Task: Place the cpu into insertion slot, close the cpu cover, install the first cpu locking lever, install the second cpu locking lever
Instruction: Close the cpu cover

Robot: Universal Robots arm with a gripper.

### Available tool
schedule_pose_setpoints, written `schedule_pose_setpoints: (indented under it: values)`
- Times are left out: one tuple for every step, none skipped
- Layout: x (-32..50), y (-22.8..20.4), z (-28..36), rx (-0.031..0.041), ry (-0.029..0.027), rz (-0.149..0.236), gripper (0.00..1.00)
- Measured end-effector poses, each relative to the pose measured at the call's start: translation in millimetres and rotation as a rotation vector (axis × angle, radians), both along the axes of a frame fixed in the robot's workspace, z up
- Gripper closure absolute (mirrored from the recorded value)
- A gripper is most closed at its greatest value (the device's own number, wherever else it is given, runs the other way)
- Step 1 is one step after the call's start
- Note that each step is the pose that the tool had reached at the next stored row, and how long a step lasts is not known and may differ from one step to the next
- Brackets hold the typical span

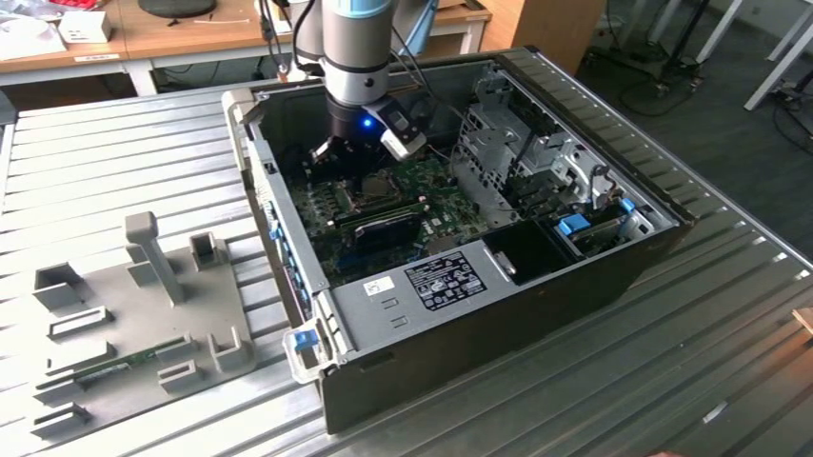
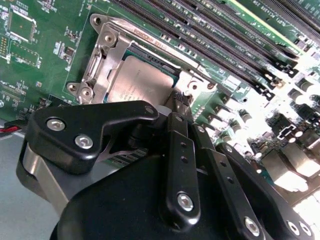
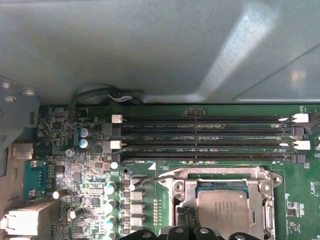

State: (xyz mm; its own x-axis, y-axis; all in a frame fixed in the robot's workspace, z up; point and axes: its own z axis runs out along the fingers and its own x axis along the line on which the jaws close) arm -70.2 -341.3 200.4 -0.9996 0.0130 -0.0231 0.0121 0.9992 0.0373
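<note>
Hovering inside case (image 1: 508, 314): gripper (image 1: 341, 157), shut on nothing | cpu (image 2: 137, 82) seated in insertion slot (image 1: 377, 190) under closed cpu cover (image 2: 102, 60) | slot just beside gripper, at its 5 o'clock in exterior view.

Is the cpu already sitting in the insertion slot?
Yes, the first wrist view shows the cpu lying flat inside the insertion slot.

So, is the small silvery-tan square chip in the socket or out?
In: the small silvery-tan square chip lies flat inside the silvery-rimmed square socket, in both wrist views.
</note>
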Motion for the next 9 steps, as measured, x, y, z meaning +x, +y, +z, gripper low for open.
schedule_pose_setpoints:
  values:
    - [0.1, 0.1, -0.6, 0.0003, -0.0002, 0.0, 0.9]
    - [0.0, 0.0, -1.0, -0.0002, 0.0002, 0.0, 0.9]
    - [-0.1, -0.1, -1.5, -0.0009, 0.0006, 0.0, 0.9]
    - [-0.2, -0.2, -2.1, -0.0014, 0.0009, 0.0, 0.9]
    - [-0.2, -0.3, -2.5, -0.0013, 0.0009, 0.0, 0.9]
    - [-0.2, -0.2, -2.7, -0.0011, 0.0007, 0.0, 0.9]
    - [-0.1, -0.1, -2.9, -0.0006, 0.0004, 0.0, 0.9]
    - [-0.1, 0.0, -3.1, -0.0001, 0.0001, 0.0, 0.9]
    - [0.0, 0.0, -3.1, -0.0002, 0.0001, 0.0, 0.9]
